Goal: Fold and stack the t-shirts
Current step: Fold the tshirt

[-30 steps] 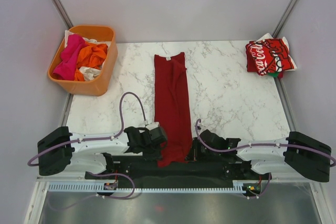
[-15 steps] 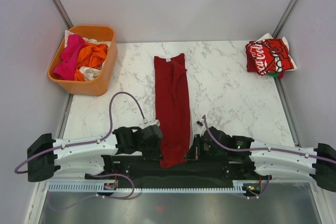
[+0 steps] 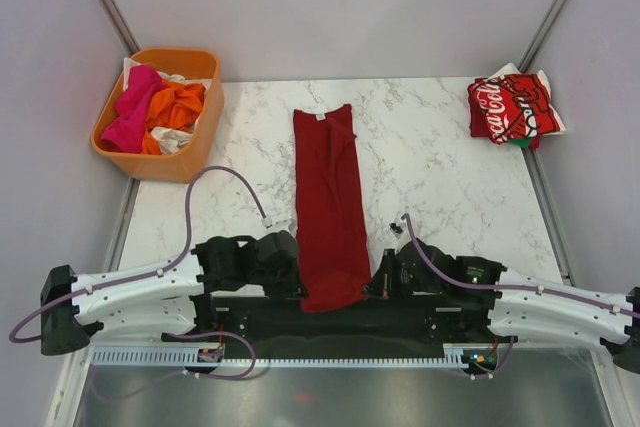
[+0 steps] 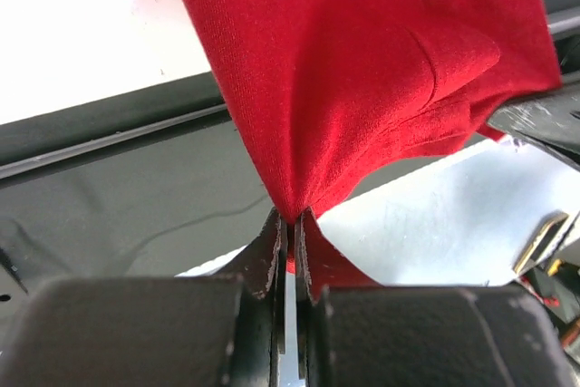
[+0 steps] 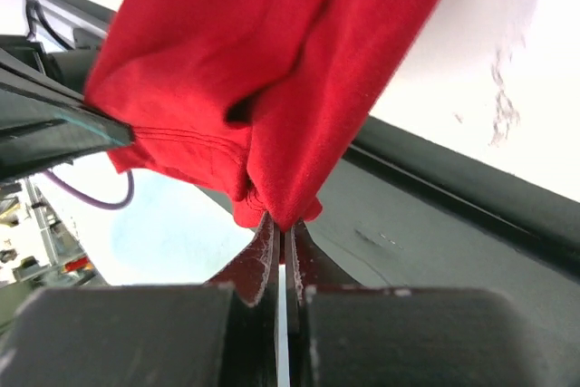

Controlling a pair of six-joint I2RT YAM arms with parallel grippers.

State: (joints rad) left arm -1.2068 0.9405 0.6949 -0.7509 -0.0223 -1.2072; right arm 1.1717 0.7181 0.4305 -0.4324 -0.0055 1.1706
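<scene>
Two things lie well ahead of your hands, an orange tub (image 3: 190, 169) out left of the left gripper (image 4: 290, 222) and a folded Coca-Cola t-shirt (image 3: 510, 107) out right of the right gripper (image 5: 283, 227), while both grippers pinch tight the near end of the dark-red t-shirt (image 3: 328, 187) stretching away between them.

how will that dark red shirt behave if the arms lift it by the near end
Probably floppy: the dark-red t-shirt bunches into creases where the jaws pinch it, so it should drape and sag between them. Likely light: the knit looks thin. Its far end may drag along the table.
</scene>
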